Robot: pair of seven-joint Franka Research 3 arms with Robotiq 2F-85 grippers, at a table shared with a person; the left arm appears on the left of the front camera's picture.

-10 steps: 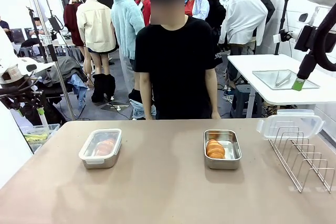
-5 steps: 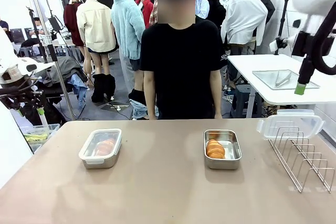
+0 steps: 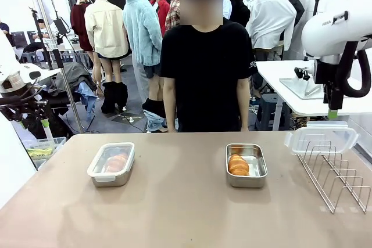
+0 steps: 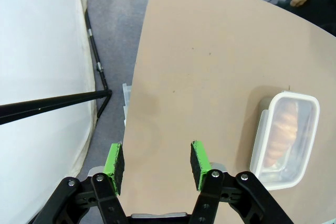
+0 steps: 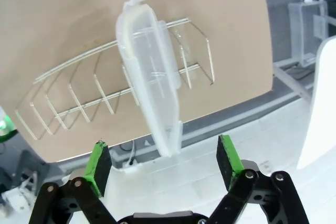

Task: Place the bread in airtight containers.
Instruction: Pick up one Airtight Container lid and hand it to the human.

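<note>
Bread (image 3: 238,164) lies in the uncovered tin (image 3: 246,165); its clear lid (image 5: 151,93) rests on the wire rack (image 3: 336,168) beside that tin; your right gripper (image 5: 164,161), spread empty above, could knock the lid off; left gripper (image 4: 156,163) idles part-open.

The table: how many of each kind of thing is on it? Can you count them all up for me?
Steel containers: 2, one with its lid on, one open
Bread rolls: 2, one in the lidded container, one in the open container
Loose clear lid: 1, resting on the rack
Wire rack: 1
Total: 6
</note>
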